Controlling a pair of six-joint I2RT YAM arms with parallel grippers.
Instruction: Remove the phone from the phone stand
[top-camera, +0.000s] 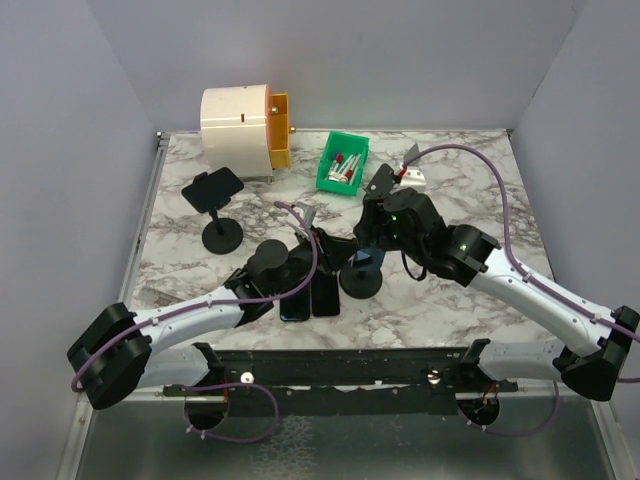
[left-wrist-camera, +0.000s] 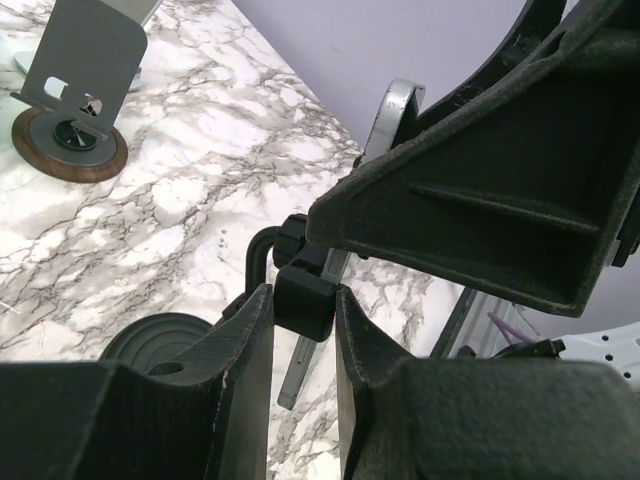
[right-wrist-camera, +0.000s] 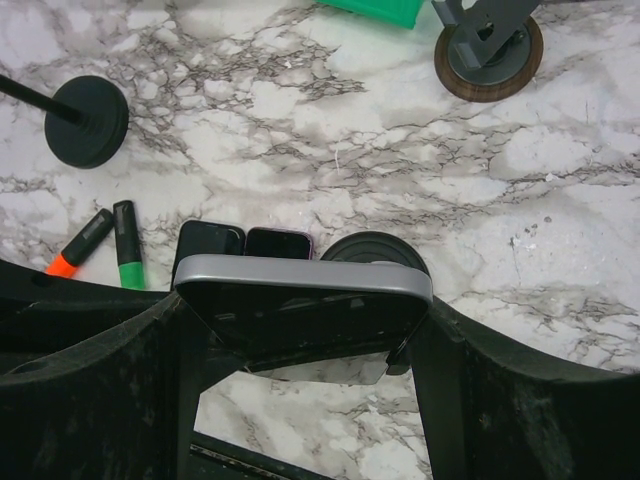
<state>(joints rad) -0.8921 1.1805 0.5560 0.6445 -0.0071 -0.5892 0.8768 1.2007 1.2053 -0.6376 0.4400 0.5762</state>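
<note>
Above marble table, with left gripper pinching phone stand and right gripper clasping phone wide, lift straight off stand.

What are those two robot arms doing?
They're taking a phone off its stand. The left gripper pinches the stand's black joint, probably to steady it. The right gripper grips the phone by its edges, right above the stand's round base. I can't tell whether the phone is free yet.
</note>
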